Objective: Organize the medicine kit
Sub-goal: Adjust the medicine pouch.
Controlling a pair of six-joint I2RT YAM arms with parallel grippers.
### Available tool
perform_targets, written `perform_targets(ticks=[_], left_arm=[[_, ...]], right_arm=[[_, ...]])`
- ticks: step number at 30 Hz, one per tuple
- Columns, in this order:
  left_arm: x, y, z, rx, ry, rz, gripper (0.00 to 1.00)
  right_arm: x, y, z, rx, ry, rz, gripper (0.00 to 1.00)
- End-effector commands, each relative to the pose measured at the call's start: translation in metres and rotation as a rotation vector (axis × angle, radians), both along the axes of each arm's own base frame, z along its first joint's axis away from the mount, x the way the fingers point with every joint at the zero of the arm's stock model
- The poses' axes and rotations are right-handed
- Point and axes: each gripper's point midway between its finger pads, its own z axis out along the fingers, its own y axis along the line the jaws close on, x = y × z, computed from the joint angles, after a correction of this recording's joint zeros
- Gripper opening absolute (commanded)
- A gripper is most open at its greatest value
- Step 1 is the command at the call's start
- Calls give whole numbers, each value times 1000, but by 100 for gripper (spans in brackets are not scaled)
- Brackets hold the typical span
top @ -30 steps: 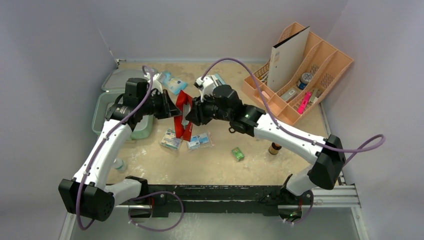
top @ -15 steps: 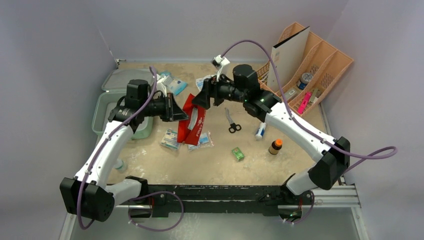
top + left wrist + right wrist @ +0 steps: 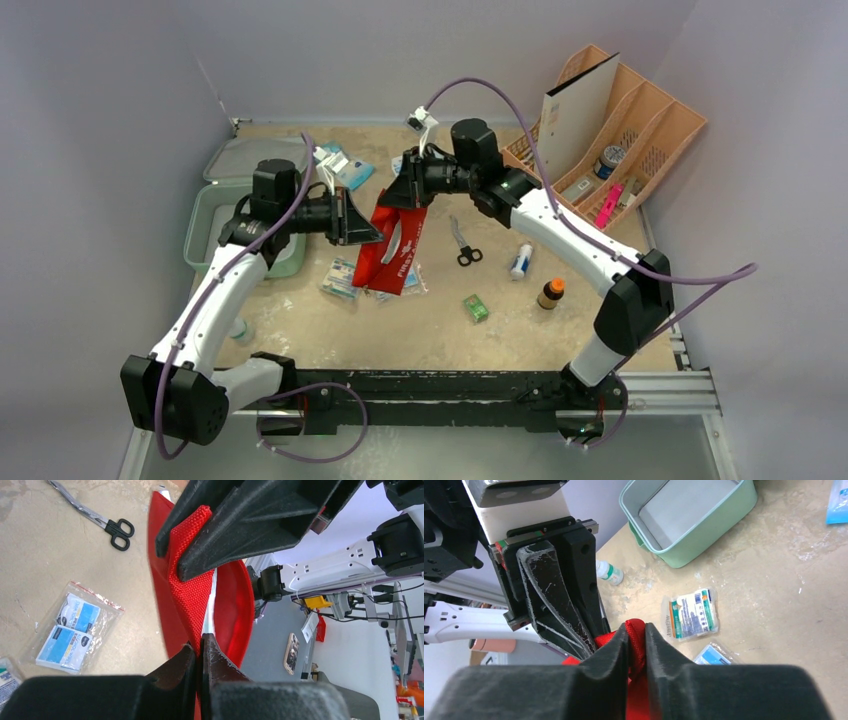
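The red pouch (image 3: 393,245) hangs tilted above the table, held by both grippers. My left gripper (image 3: 366,233) is shut on its left edge, and the red fabric (image 3: 192,585) is pinched at the tips (image 3: 201,647). My right gripper (image 3: 402,194) is shut on its top edge, with a fold of fabric (image 3: 636,647) between the tips (image 3: 636,629). The mint-green medicine kit (image 3: 205,215) lies open at the far left, lid (image 3: 245,157) back. Its tray (image 3: 704,532) looks empty in the right wrist view.
Scissors (image 3: 460,242), a white tube (image 3: 520,262), a brown bottle (image 3: 550,293) and a small green box (image 3: 475,307) lie right of the pouch. Clear packets (image 3: 342,280) lie under it, blue packets (image 3: 345,165) behind. A peach organizer (image 3: 620,130) stands far right. A small bottle (image 3: 238,328) lies near left.
My right arm has swung back from over the table, uncovering the scissors and tube. The red pouch has gone from upright to hanging tilted between both grippers.
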Motion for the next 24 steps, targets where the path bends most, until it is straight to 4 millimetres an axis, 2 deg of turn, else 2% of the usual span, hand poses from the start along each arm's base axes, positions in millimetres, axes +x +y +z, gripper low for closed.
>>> perform_targets(ticks=[1, 2, 4, 6, 10, 13, 18, 24], left_arm=[[-2, -3, 13, -46, -45, -21, 0], [-1, -2, 14, -44, -39, -12, 0], [2, 0, 18, -34, -33, 20, 3], [4, 1, 26, -31, -28, 47, 13], [5, -1, 55, -71, -61, 60, 33], [5, 5, 66, -50, -110, 111, 44], [9, 17, 61, 13, -183, 194, 51], [3, 4, 58, -81, -222, 87, 57]], right_arm=[[5, -2, 31, 88, 4, -8, 8], [10, -5, 29, 89, 27, -28, 1], [22, -11, 32, 125, 51, -69, 0], [32, -20, 32, 168, 99, -106, 0], [50, -44, 35, 243, 182, -180, 0], [56, -65, 44, 270, 184, -237, 0], [67, -99, 58, 319, 196, -342, 0], [64, -116, 78, 407, 241, -362, 0]])
